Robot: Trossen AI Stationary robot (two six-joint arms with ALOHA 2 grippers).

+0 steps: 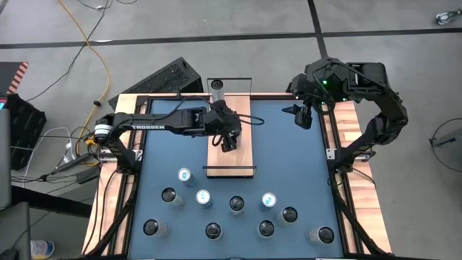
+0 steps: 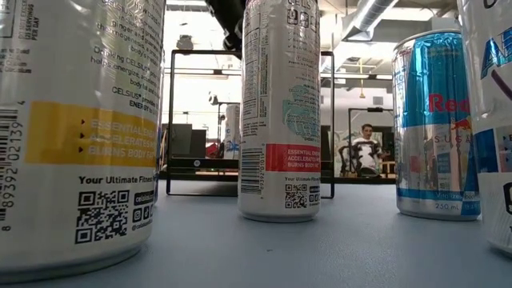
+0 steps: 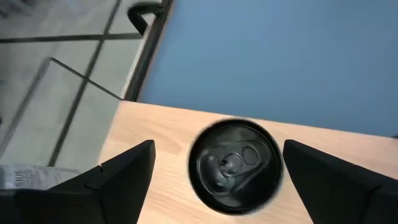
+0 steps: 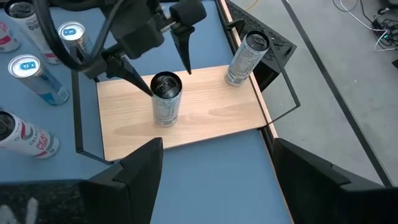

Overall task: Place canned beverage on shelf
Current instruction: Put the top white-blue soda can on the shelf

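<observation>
The shelf point(image 1: 242, 148), a light-wood board with black end rails, lies on the blue table. A silver can with a dark top point(image 4: 166, 99) stands upright on it, resting on its base. My left gripper point(image 4: 168, 81) hovers just above the can, open. In the left wrist view the can top point(image 3: 235, 165) sits between the two fingers with a gap on each side. A second can point(image 4: 245, 59) stands at the shelf's far end. My right gripper point(image 4: 217, 146) waits open, high at the table's far right point(image 1: 303, 115).
Several cans stand on the near half of the blue table point(image 1: 296, 159), among them a blue-topped one point(image 1: 203, 197) and dark-topped ones point(image 1: 237, 204). Wooden strips point(image 1: 119, 195) edge the table. A person point(image 2: 366, 148) sits in the room beyond.
</observation>
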